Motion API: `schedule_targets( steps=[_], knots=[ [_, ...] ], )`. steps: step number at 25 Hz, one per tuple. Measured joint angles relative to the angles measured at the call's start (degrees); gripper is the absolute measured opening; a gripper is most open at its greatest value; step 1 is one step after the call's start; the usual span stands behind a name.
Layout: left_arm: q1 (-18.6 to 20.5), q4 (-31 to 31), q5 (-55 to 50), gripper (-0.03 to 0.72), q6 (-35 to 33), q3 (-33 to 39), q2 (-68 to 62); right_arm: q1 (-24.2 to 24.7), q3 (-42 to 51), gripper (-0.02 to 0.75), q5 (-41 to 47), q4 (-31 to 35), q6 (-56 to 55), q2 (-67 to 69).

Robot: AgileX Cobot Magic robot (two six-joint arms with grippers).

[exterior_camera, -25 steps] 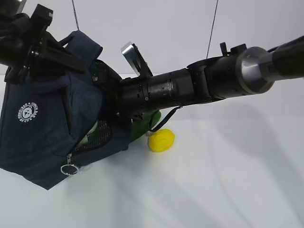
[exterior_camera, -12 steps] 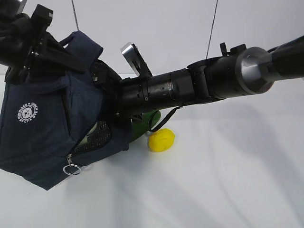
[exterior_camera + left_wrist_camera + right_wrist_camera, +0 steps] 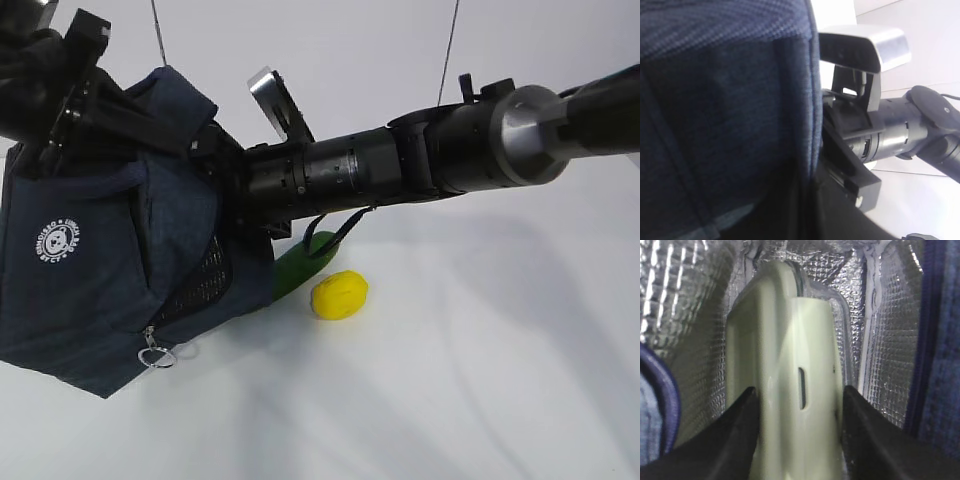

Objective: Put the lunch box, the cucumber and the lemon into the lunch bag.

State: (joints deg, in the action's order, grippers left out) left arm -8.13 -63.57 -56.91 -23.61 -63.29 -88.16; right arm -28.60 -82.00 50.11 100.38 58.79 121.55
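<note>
Two arms work at the lunch bag (image 3: 95,260), a dark navy fabric bag with a white round logo that hangs tilted above the white table (image 3: 480,380), its ring zipper pull (image 3: 153,354) dangling near the lower corner. The left gripper (image 3: 70,100) is closed tight on the bag's upper fabric at the rim by the opening. The right arm (image 3: 420,165) reaches across from the right into the bag's opening; inside, against the silver foil lining (image 3: 695,315), the right gripper (image 3: 799,410) clasps the pale green lunch box (image 3: 785,385) between its two dark fingers (image 3: 735,425). Just right of the bag, the cucumber (image 3: 303,265) lies on the table with one end hidden behind the bag, and the lemon (image 3: 340,295) sits just beside it.
</note>
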Motion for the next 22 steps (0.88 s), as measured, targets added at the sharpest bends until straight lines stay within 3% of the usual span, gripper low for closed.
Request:
schedule_targets(
  steps=[22],
  knots=[
    [0.0, 0.0, -0.4, 0.0, -0.6, 0.0, 0.0, 0.0, -0.2, 0.372, -0.1, 0.0, 0.0, 0.5]
  ],
)
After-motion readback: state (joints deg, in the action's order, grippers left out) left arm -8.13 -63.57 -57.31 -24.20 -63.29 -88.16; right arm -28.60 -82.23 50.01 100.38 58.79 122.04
